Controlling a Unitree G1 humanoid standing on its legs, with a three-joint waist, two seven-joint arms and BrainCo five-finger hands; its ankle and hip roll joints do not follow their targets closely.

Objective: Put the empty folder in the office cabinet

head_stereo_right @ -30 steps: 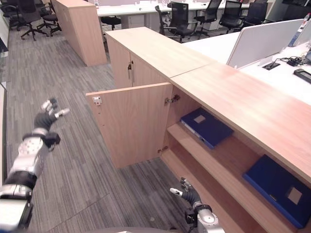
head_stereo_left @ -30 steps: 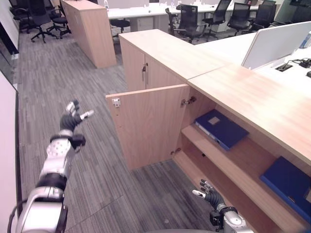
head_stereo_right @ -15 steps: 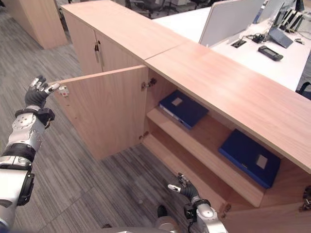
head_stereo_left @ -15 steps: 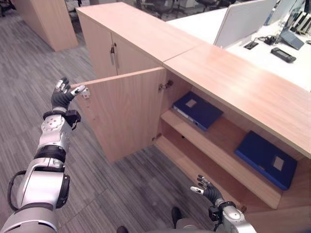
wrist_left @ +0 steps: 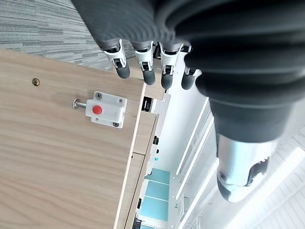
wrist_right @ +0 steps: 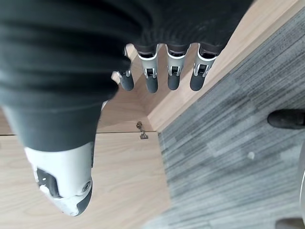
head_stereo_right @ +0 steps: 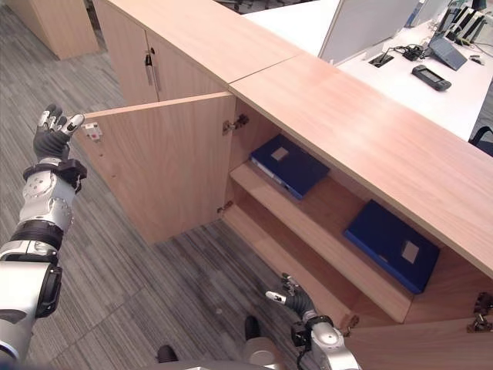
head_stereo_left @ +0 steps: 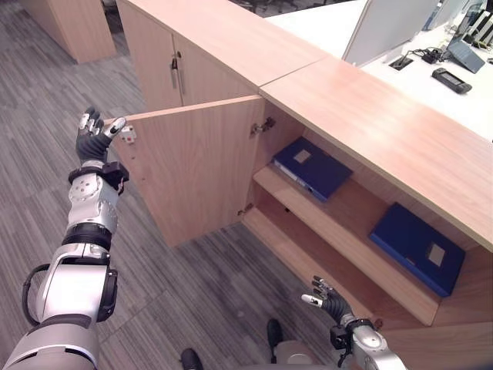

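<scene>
- Two blue folders (head_stereo_left: 313,166) (head_stereo_left: 417,245) lie flat on the middle shelf (head_stereo_left: 339,231) inside the office cabinet (head_stereo_left: 370,131), well apart from each other.
- So the putting-in part looks done. What seems left is shutting the cabinet door (head_stereo_left: 196,173), which stands wide open.
- The left hand (head_stereo_left: 94,139) is up by the door's outer top corner, near the white latch (wrist_left: 106,109), fingers straight and holding nothing.
- The right hand (head_stereo_left: 330,302) hangs low by the bottom shelf, fingers loose and empty.
- The floor is grey striped carpet (head_stereo_left: 46,116). A white desk (head_stereo_left: 416,54) sits behind the cabinet.
</scene>
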